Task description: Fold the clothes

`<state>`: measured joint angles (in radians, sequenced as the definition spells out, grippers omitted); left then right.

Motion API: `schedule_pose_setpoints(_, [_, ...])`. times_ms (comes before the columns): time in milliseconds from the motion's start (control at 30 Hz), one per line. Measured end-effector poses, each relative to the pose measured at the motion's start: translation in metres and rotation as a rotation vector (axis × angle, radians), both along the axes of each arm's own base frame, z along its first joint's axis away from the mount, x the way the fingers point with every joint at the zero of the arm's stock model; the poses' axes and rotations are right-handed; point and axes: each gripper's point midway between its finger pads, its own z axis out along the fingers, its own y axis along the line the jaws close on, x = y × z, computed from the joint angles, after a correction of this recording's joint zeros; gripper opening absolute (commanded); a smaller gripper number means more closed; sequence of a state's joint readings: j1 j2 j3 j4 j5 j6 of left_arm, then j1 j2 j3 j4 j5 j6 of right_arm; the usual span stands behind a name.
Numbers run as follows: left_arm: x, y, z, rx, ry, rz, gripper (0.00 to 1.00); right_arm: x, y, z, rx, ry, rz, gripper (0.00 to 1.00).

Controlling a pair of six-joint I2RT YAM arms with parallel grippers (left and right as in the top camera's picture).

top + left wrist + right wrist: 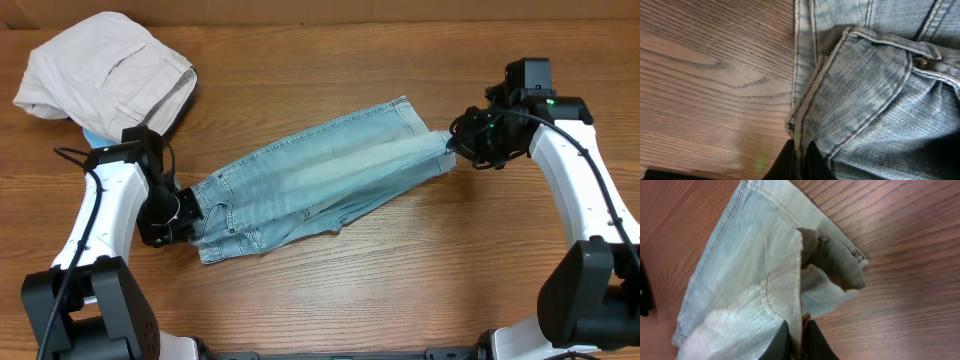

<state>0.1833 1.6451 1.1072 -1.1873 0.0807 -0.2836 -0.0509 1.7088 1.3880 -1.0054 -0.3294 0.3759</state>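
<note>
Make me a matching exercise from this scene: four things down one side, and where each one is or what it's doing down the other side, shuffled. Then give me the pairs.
Things:
1. jeans
2. khaki trousers
3. left end effector
4. right end effector

States:
A. shut on the denim edge farthest from the trousers
B. bunched up at the far left of the table
C. lying diagonally across the middle of the table
D. shut on denim near a pocket rivet

Pairs: 1-C, 2-B, 3-D, 4-A
</note>
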Motion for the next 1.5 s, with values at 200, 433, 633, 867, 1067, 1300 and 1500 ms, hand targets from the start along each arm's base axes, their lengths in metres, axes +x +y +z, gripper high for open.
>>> schedule_pose_setpoints(200, [-0.003,0.003,0.0,0.009,0.015,0.006,0.04,-0.03,0.007,0.051,0.019,-0.075,0.038,0.04])
schedule_pose_setpoints(433, [-0.012,0.004,0.002,0.0,0.047,0.019,0.05,-0.069,0.013,0.106,0.045,-0.173,0.015,0.04])
schedule_pose_setpoints(633, [-0.017,-0.002,0.004,-0.044,0.067,0.017,0.04,-0.064,0.007,0.093,0.025,-0.122,-0.037,0.04])
schedule_pose_setpoints(867, [-0.034,-0.007,0.018,-0.063,0.1,0.011,0.22,-0.047,0.0,0.051,-0.005,0.0,-0.064,0.04])
schedule_pose_setpoints(1067, [-0.005,0.002,0.012,-0.022,-0.023,0.014,0.33,-0.009,0.003,0.02,-0.024,-0.017,-0.049,0.04])
schedule_pose_setpoints(1300, [0.005,0.013,0.01,0.028,-0.061,0.036,0.45,0.025,0.01,0.007,-0.026,-0.096,-0.029,0.06])
schedule_pose_setpoints(1500, [0.016,0.018,0.007,0.055,-0.108,0.036,0.52,0.055,0.025,-0.015,-0.03,-0.147,0.004,0.13])
